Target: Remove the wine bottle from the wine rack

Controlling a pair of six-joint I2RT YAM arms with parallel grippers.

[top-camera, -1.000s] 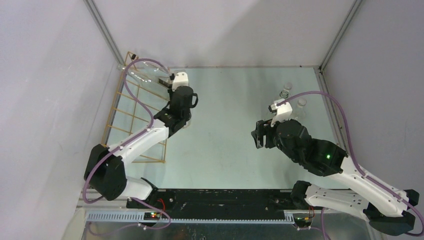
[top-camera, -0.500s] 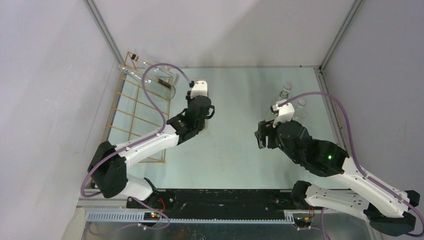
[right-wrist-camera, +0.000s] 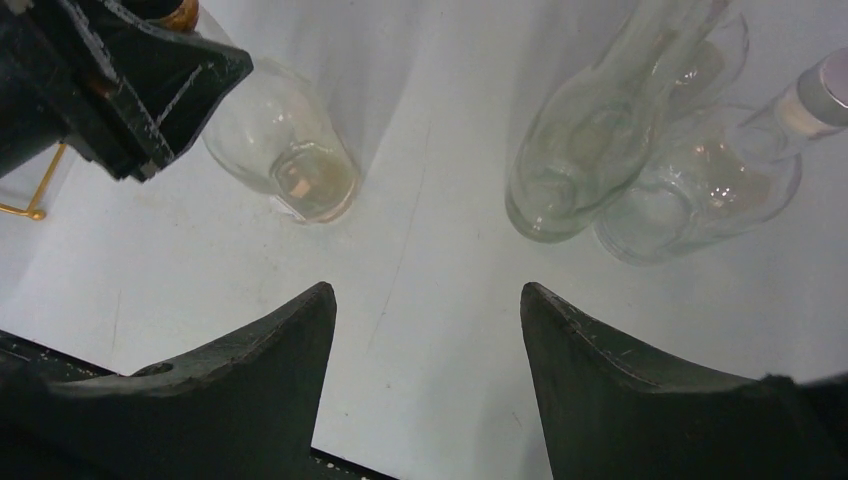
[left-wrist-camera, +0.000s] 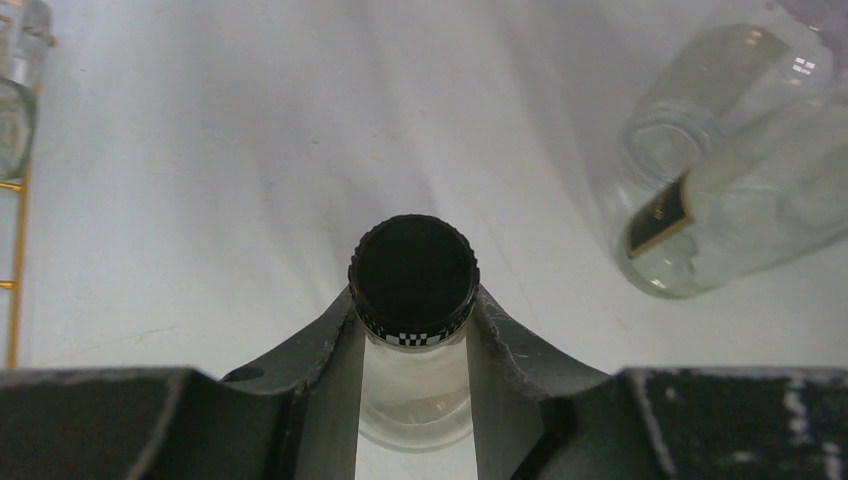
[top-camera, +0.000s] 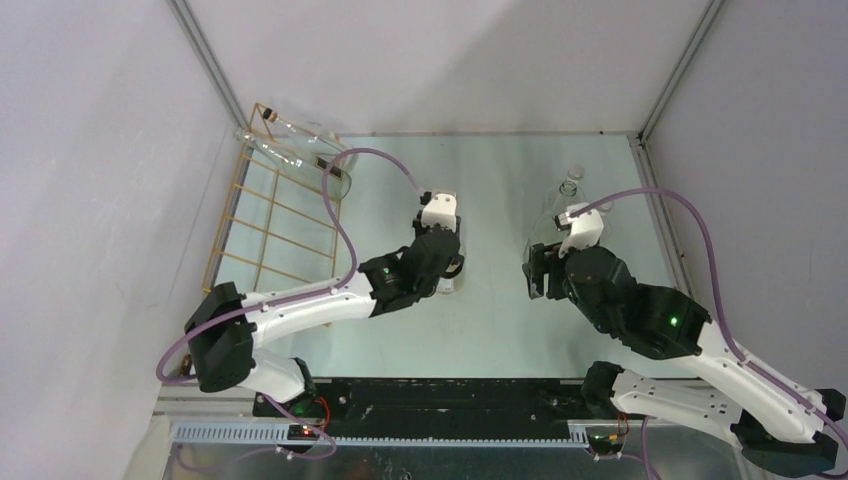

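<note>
Holding: the left hand (left-wrist-camera: 413, 300) is clamped on the neck of the wine bottle (right-wrist-camera: 290, 160), just under its black cap (left-wrist-camera: 413, 268).
Bottle location: over the tabletop (top-camera: 480, 170), well apart from the wine rack (top-camera: 272, 228), between it and the standing clear bottles (right-wrist-camera: 600, 130).
Long axis: roughly upright, cap up, base down; whether the base touches the tabletop cannot be told.
Right hand: the right hand (right-wrist-camera: 425, 300) is empty, fingers spread wide, hovering near the bottle and facing the bare tabletop beside it.
Rack: another clear bottle (top-camera: 300, 150) lies across its far end.
Judgement: the held bottle looks clear of the rack; the left hand, the nearer one, likely needs only to lower along that axis and let go.
</note>
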